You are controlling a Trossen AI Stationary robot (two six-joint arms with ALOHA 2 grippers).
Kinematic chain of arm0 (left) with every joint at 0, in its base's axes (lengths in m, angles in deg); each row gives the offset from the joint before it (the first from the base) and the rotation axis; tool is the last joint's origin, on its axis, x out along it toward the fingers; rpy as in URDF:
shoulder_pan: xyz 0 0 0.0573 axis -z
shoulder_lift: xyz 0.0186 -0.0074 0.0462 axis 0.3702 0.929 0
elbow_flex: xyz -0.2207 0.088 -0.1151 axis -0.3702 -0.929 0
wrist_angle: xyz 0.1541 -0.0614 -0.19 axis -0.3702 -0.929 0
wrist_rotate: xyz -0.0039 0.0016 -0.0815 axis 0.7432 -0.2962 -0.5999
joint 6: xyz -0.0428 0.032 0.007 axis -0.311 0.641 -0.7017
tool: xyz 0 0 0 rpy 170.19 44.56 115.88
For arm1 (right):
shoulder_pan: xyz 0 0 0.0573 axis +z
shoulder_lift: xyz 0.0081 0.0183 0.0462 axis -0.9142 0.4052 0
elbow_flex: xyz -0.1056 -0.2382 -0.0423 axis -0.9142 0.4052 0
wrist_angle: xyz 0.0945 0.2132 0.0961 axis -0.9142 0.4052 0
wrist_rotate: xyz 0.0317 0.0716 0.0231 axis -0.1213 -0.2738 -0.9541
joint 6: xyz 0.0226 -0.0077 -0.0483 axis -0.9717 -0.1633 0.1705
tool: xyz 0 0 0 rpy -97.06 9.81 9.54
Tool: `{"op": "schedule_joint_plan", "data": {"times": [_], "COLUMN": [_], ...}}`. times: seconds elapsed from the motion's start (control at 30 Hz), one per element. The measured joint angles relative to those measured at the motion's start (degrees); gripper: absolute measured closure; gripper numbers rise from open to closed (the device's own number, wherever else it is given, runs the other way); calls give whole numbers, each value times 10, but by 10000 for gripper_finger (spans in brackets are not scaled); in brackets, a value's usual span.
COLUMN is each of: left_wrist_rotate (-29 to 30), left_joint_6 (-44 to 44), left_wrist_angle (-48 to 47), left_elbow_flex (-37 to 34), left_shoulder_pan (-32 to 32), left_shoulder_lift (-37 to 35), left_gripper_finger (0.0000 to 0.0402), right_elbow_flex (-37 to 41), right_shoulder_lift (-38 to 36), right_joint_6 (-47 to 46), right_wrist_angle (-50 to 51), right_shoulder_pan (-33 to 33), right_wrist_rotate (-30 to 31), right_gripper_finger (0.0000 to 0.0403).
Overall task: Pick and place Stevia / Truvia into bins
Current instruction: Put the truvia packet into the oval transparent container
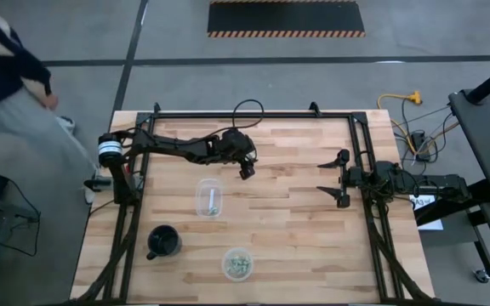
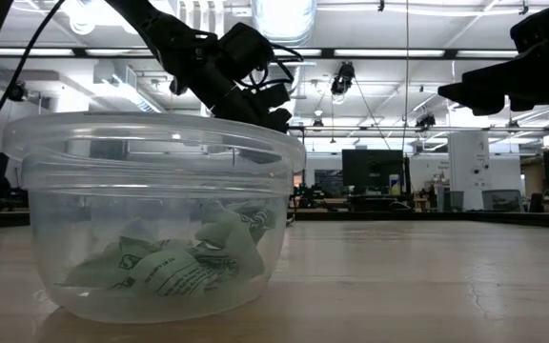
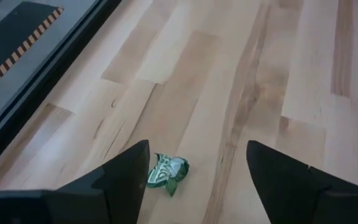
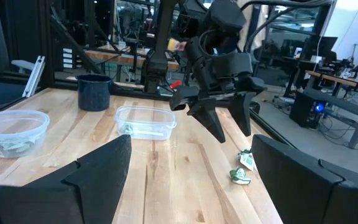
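Observation:
My left gripper (image 1: 247,170) (image 3: 197,144) is open and points slantwise down over the far middle of the table. Below it a crumpled green and white Stevia packet (image 3: 166,174) lies on the wood, close to one finger. The right wrist view shows two packets (image 4: 247,160) (image 4: 240,176) on the table under that gripper (image 4: 234,137). The squarish clear bin (image 1: 208,197) holds a packet. The round clear bin (image 1: 237,263) (image 2: 160,219) holds several. My right gripper (image 1: 321,177) waits open at the table's right side.
A black mug (image 1: 163,242) stands near the table's front left, beside the round bin. A black frame rail (image 1: 253,114) runs along the far edge, close behind the packets. A person (image 1: 7,76) stands off the far left corner.

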Motion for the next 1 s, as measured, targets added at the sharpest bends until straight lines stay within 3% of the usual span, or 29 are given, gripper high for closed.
{"op": "schedule_joint_plan", "data": {"times": [0.27, 0.7, 1.0], "left_wrist_rotate": [1, 47, 35], "left_joint_6": [-88, -139, -149], "left_wrist_angle": [-3, -21, -27], "left_elbow_flex": [-6, -10, 22], "left_shoulder_pan": [-7, -18, -18], "left_shoulder_lift": [0, 1, 69], "left_gripper_finger": [149, 149, 149], "right_elbow_flex": [0, 0, 0], "right_shoulder_lift": [0, 0, 0], "right_joint_6": [0, 0, 0], "right_wrist_angle": [0, 0, 0], "right_shoulder_pan": [0, 0, 0], "right_wrist_rotate": [0, 0, 0], "right_gripper_finger": [78, 78, 78]}}
